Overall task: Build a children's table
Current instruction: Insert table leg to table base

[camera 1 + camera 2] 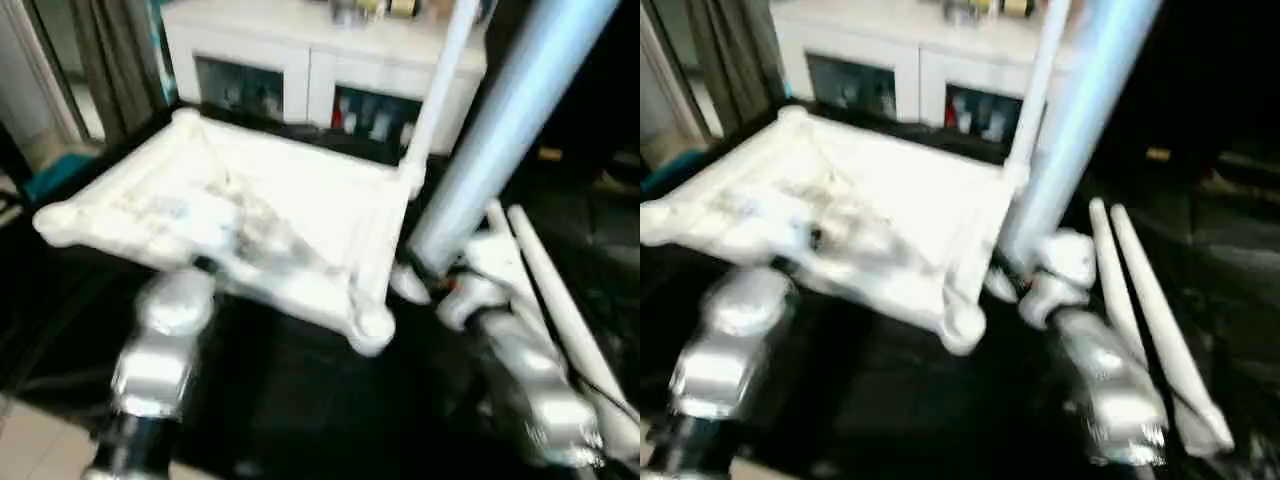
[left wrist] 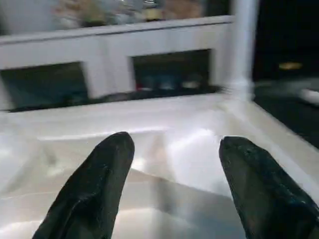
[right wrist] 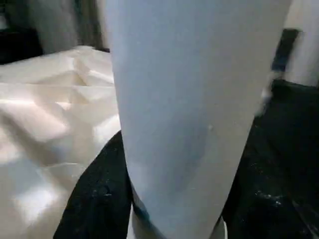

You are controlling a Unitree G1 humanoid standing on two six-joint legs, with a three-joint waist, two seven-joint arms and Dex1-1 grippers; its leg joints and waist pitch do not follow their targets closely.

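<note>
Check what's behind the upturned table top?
Behind the table top stands a white cabinet with glass doors; small items show through the glass and on top, too blurred to name. Its base is hidden by the black-covered surface's far edge.

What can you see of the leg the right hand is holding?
The held leg is a long, round, smooth white plastic tube, tapered. It stands tilted, rising up and away past the picture's top. The right hand is shut around its lower end, black fingers on either side, just off the tabletop's right edge. Its bottom tip shows just below the fingers.
</note>
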